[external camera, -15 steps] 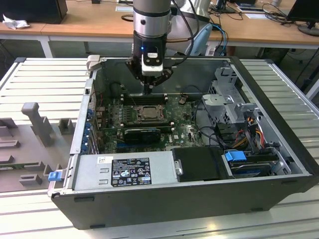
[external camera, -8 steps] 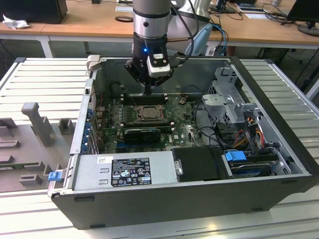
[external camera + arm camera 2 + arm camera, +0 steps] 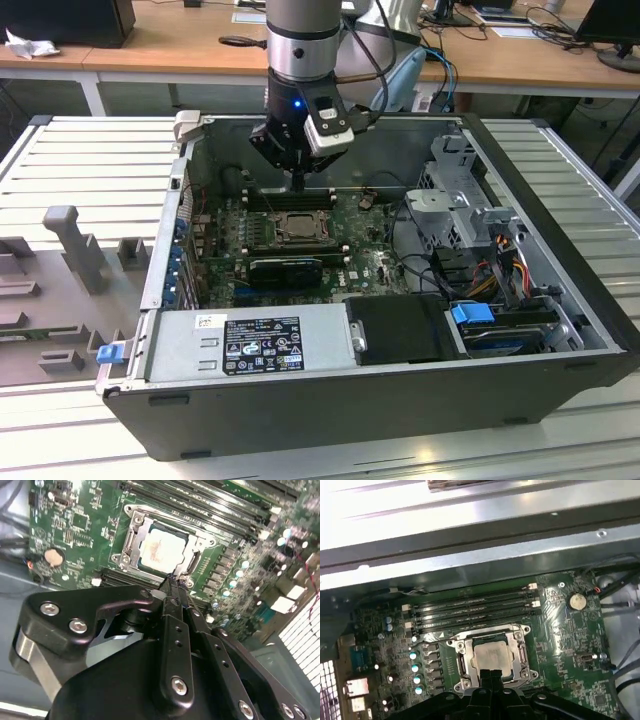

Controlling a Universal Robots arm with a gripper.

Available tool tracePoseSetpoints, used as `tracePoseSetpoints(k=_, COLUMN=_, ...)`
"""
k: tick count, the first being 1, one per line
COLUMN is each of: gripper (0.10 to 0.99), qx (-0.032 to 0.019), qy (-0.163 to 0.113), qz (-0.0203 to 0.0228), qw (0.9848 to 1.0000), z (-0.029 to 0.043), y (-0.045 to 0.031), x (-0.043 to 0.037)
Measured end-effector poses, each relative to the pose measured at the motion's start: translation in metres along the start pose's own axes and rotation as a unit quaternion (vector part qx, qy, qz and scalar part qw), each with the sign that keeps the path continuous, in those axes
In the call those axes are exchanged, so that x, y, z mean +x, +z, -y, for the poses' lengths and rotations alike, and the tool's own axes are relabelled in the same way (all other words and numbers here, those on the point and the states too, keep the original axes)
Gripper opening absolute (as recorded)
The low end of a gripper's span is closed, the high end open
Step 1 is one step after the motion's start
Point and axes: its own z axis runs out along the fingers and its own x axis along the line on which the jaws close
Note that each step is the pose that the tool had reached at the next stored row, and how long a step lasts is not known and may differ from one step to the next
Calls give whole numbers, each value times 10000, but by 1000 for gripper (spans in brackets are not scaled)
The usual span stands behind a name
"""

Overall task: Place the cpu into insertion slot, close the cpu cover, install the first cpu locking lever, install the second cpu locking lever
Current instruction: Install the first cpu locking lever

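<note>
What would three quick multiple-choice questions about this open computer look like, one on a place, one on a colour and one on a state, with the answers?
1. Where is the chip?
A. on the grey table outside the case
B. in the socket on the board
C. on top of the power supply

2. What colour is the board?
A. red
B. blue
C. green

3. How does the metal cover sit?
A. standing upright
B. lying flat around the chip
C. taken off and left on the table

Answers:
1 B: the chip's silver top shows inside the socket in both wrist views.
2 C: green shows all round the socket.
3 B: the frame lies level, and the chip shows through its window.
</note>
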Motion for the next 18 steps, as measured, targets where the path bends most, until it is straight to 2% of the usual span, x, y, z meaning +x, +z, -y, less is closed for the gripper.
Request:
tracePoseSetpoints(k=3, gripper=106, qx=-2, qy=-333, qz=-16, qw=9994, z=3, y=8, x=12)
tracePoseSetpoints(k=6, gripper=106, qx=-2, qy=-355, qz=-16, qw=9994, z=12, y=10, x=80)
tracePoseSetpoints(k=11, gripper=106, qx=-3, qy=-358, qz=-16, qw=9994, z=35, y=12, x=242)
tracePoseSetpoints(k=18, gripper=106, qx=-3, qy=-359, qz=-16, qw=9994, z=65, y=52, x=448)
